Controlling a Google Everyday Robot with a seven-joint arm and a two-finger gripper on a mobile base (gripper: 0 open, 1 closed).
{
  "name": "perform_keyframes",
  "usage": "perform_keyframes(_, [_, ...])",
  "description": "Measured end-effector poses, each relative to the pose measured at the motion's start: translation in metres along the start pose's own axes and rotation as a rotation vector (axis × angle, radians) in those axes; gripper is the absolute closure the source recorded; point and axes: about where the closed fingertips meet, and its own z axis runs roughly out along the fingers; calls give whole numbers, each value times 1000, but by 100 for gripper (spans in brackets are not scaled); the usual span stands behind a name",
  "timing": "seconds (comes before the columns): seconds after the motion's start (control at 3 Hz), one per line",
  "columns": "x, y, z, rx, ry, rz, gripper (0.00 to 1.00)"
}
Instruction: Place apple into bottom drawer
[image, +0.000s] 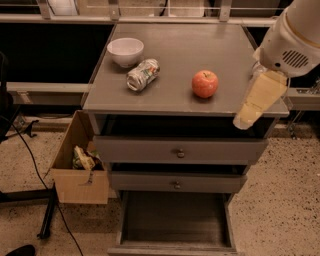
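**Pincer at the counter's right edge, apple on top, bottom drawer pulled out**

The pincer (247, 114) hangs as a cream-coloured piece below the arm's white housing (292, 42), tilted down and to the left, in front of the right front corner of the counter (175, 35). It holds nothing that can be seen, and I cannot tell whether it is wide or narrow.

A clear plastic bottle is the nearest thing to the pincer. The apple sits upright on the counter, towards the front and right of the middle, apart from the pincer. Further left lies a crushed can (143, 74) on its side, and just behind that stands a white bowl (125, 51) near the back left corner.

Below the counter top, the two upper drawers (210, 150) are closed, each with a small round knob at its centre. Under them the bottom drawer (175, 220) is pulled out towards the camera, its flat grey floor and low walls in plain sight.

On the speckled floor to the left of the cabinet stands an open cardboard box (80, 185) with crumpled wrappers inside. A dark cable (35, 162) runs past it.
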Motion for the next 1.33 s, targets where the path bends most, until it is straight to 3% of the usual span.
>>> perform_keyframes(0.33, [-13,-10,13,18,-19,83,0])
perform_keyframes(0.67, [-15,-17,26,151,-20,143,0])
perform_keyframes(1.0, [-21,-22,24,166,-46,136,0])
perform_keyframes(1.33, [-12,-27,25,187,-31,186,0])
